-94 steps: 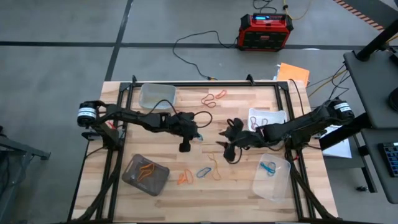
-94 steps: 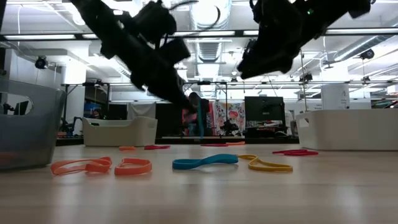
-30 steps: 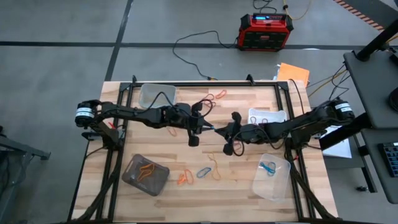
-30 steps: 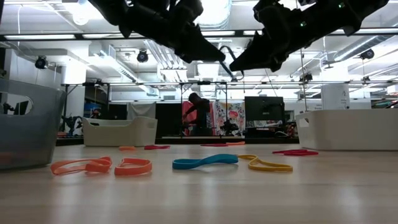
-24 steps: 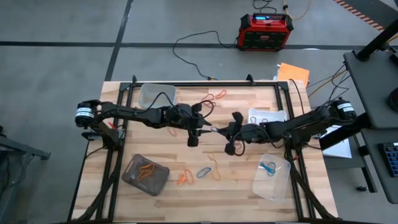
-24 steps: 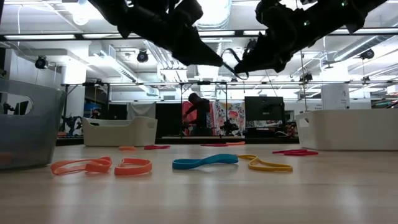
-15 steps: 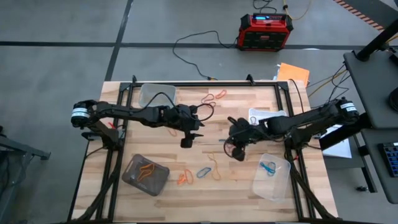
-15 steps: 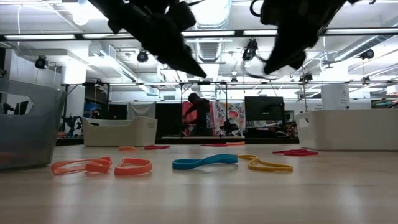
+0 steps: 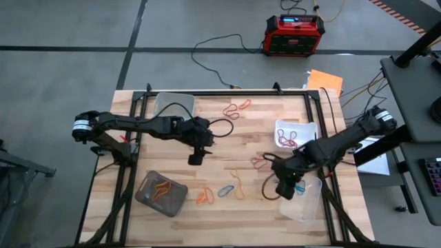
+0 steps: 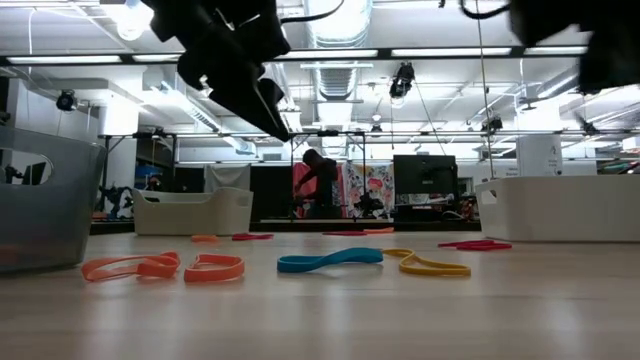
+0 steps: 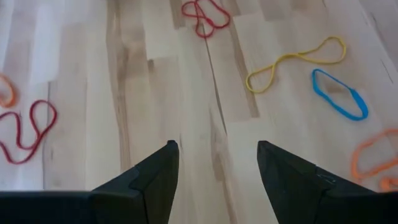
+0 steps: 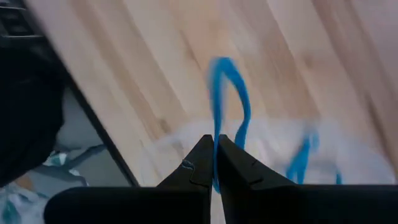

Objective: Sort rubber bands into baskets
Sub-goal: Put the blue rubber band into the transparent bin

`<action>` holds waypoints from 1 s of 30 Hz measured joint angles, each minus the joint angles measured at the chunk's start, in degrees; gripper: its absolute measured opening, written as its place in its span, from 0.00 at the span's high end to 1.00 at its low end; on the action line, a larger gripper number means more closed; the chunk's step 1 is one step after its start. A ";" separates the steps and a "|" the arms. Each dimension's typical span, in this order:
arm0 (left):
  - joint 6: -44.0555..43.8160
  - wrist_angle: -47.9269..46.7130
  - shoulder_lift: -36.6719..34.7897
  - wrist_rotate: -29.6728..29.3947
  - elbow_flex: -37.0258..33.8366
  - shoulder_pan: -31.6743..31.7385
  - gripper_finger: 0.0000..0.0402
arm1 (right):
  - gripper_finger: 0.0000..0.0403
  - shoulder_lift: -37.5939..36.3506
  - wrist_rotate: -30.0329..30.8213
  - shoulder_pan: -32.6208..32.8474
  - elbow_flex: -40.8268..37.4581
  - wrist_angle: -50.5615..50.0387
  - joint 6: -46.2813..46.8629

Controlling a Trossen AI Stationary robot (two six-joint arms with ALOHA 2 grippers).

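Observation:
My right gripper [image 9: 284, 190] is shut on a blue rubber band [image 12: 227, 93], at the inner edge of the clear basket [image 9: 308, 204] at the table's near right. Another blue band [image 12: 305, 155] lies in that basket. My left gripper [image 11: 217, 146] hangs open above the middle of the table [image 9: 196, 160] with nothing between its fingers. Below it lie loose bands: red [image 11: 205, 14], yellow [image 11: 295, 62], blue [image 11: 339, 102] and orange [image 11: 373, 162]. A white basket [image 9: 296, 132], a grey-brown basket [image 9: 160, 193] and a second clear basket [image 9: 173, 105] also stand on the table. My right gripper pinches the blue band [image 12: 216, 127] between its two fingertips. The fingers slant downward from above. Most of the loop sticks out past the fingertips, lifted clear of the table and of the basket.
Red and orange bands [image 9: 238, 108] lie near the far edge, and a red one [image 9: 260, 162] lies mid-table. In the low view, orange [image 10: 160, 267], blue [image 10: 330, 260] and yellow [image 10: 425, 264] bands lie in a row. A red-and-black box [image 9: 295, 34] stands on the floor beyond.
Both grippers met on a band above the table's middle. My left gripper has let go, tipped downward and drawn back toward the left edge. My right gripper has carried the band toward the near right, rolling and tipping down over the clear basket.

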 joint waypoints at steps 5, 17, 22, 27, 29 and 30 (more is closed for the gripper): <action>0.00 -1.93 0.00 0.00 -0.18 0.00 0.50 | 0.98 0.00 -1.81 6.61 -0.02 -4.61 14.16; -0.01 -3.48 0.00 0.50 -0.28 0.00 0.50 | 0.96 0.04 1.64 12.73 -0.10 -5.77 26.03; -0.02 -3.55 0.06 1.21 -0.28 0.00 0.50 | 0.91 0.07 2.46 12.76 -0.42 -6.67 26.85; -0.02 -3.68 0.11 1.60 -0.61 -0.02 0.50 | 0.80 0.09 5.60 12.76 -0.52 -7.44 26.71; -0.02 -3.66 0.15 1.60 -0.63 -0.02 0.50 | 0.75 0.09 6.90 12.76 -0.52 -7.47 26.23; -0.02 -3.64 0.15 1.60 -0.63 -0.02 0.50 | 0.73 0.09 7.63 12.76 -0.52 -7.46 25.82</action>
